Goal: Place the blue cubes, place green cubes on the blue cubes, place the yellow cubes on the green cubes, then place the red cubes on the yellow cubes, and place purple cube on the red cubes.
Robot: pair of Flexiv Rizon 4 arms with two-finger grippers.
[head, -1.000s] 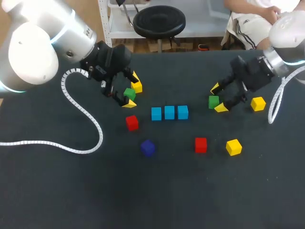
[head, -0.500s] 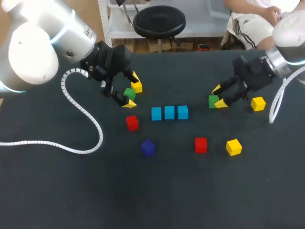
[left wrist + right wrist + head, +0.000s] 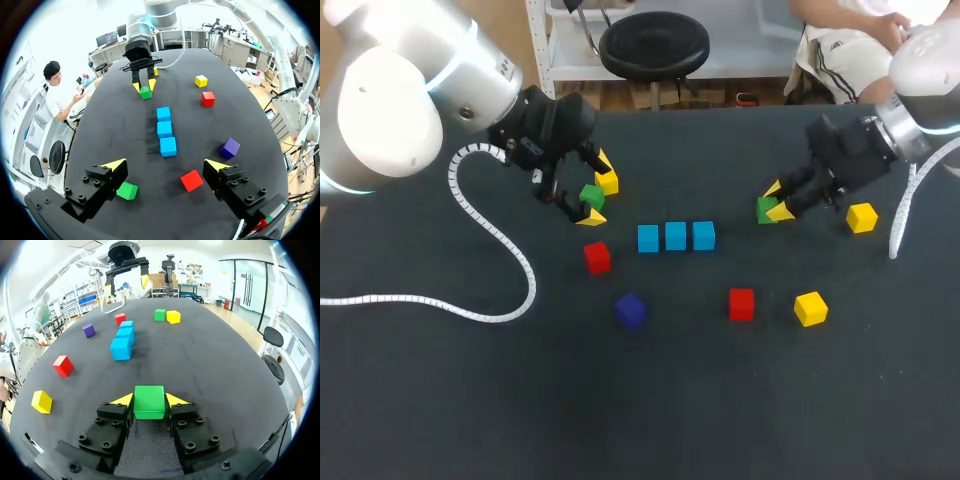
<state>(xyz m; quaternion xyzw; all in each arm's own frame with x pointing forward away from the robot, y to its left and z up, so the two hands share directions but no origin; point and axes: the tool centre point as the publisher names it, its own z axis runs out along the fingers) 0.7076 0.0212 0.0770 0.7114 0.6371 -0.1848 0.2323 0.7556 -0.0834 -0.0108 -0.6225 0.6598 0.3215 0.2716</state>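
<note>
Right gripper (image 3: 149,399): clamped on a smooth, square-edged green cube (image 3: 149,406), upper right in the head view.
Left gripper (image 3: 166,165): fingers are spread wide; second green cube (image 3: 127,190) is seen between them, just beside one.
Blue cubes (image 3: 675,236): three, set side by side in a row at centre.
Red cubes (image 3: 741,303), purple cube (image 3: 630,310), yellow cube (image 3: 810,308): spaced apart below the row on the dark matte table (image 3: 640,420).

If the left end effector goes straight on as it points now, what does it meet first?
Probably the nearest blue cube, in line ahead of the left end effector; depth is unclear.
</note>
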